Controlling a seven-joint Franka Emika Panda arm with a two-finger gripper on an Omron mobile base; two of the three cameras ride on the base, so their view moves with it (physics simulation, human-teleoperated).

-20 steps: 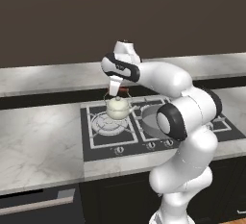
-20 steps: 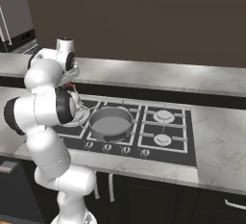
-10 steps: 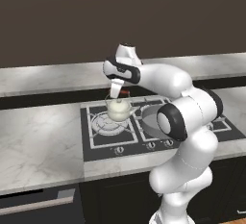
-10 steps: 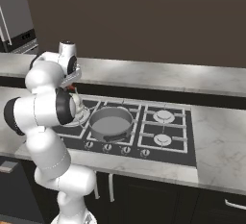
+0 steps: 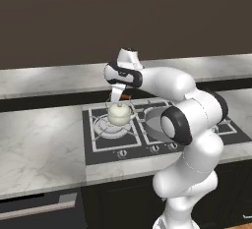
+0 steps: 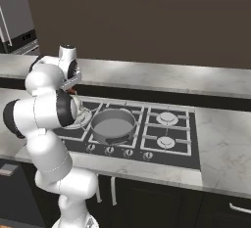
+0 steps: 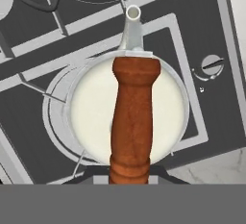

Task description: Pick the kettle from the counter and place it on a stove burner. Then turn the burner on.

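The cream-white kettle (image 5: 119,115) hangs upright from my gripper just above the left stove burner (image 5: 104,127) of the black cooktop. My gripper (image 5: 117,97) reaches down from above and is shut on the near end of the kettle's reddish-brown wooden handle bar (image 7: 132,117). In the hand view the kettle's round body (image 7: 91,117) lies directly below, spout (image 7: 132,23) pointing to the top of the picture, with the burner's silver rings (image 7: 54,122) around it. In the right base view my arm covers most of the kettle. The marble counter (image 5: 39,144) stretches to the left of the cooktop.
A wide grey pan (image 6: 112,124) sits on the neighbouring burner, right of the kettle. Two more burners (image 6: 166,118) lie further right. A row of small round knobs (image 5: 121,153) runs along the cooktop's front edge; one knob (image 7: 211,65) lies close by the kettle.
The kettle has moved down toward the burner with my hand. My hand has shifted only slightly, still at the handle.
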